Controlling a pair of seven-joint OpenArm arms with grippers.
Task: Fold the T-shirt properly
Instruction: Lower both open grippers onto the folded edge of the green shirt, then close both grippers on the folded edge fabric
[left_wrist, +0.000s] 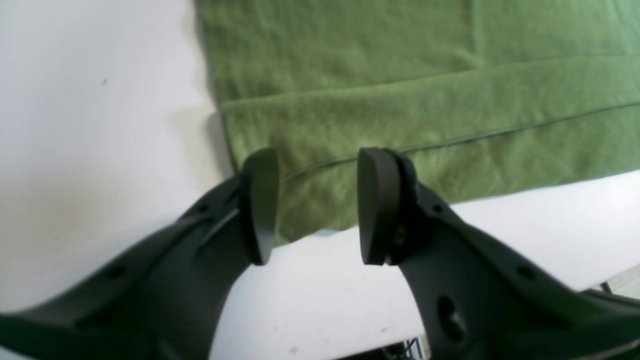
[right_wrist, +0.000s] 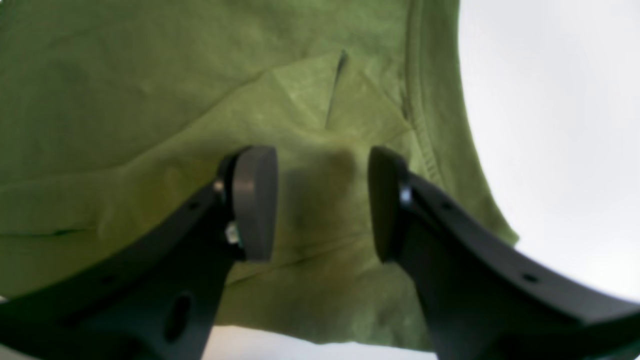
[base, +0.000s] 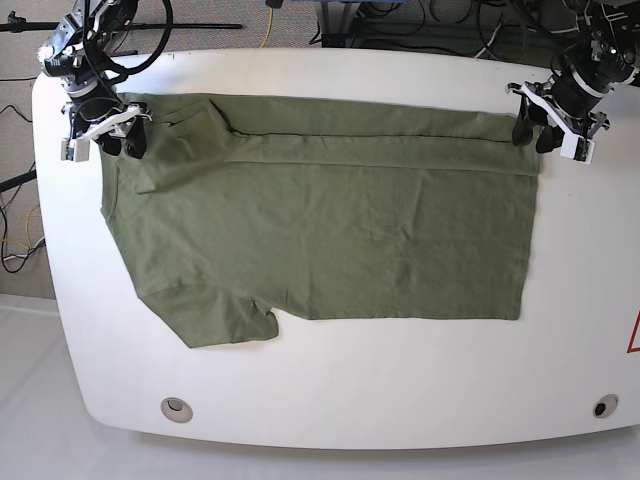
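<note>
Olive cotton covers most of the white table: the T-shirt lies flat and lengthwise, one long edge already folded over along the far side, a sleeve still spread at the near left of the base view.

Both grippers sit at that folded far edge, one at each end. The left gripper hovers at the hem corner with its jaws parted and nothing between them. The right gripper hangs over the collar end, jaws likewise apart and empty.

Likely trouble: a pinch at the hem corner could catch only the top layer of the fold, so the strip peels open instead of travelling with the body. If the 2 arms lift unevenly, the cloth may skew and the next crease run crooked.

The left wrist view shows the stacked layers and hem stitching — the right wrist view shows the ribbed neckband and puckered wrinkles beneath the jaws. Only the base view shows the unfolded sleeve.
</note>
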